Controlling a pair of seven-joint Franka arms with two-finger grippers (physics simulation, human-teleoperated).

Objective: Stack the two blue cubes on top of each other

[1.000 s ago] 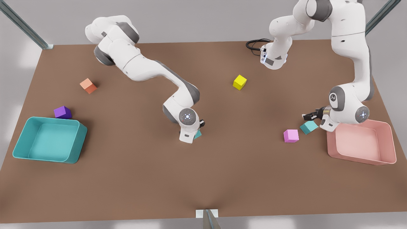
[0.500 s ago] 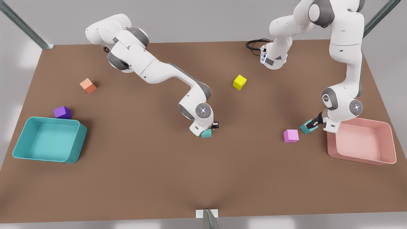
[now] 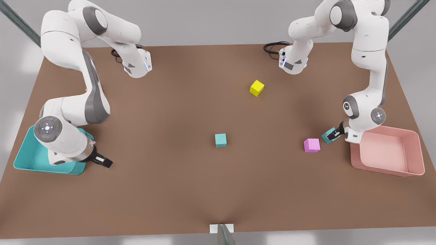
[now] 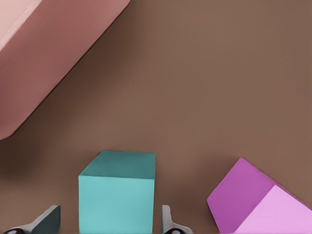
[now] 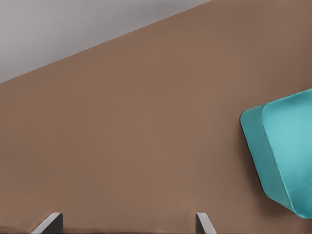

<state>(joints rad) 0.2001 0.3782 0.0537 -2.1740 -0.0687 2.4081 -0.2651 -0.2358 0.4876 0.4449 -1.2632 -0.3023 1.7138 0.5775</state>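
Teal cubes: two, one free, one between left tool fingers.

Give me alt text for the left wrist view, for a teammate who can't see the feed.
A teal cube sits on the brown table between the open fingers of the left end effector, a small gap on each side. A pink cube lies tilted beside it, and a corner of the pink tray shows beyond.
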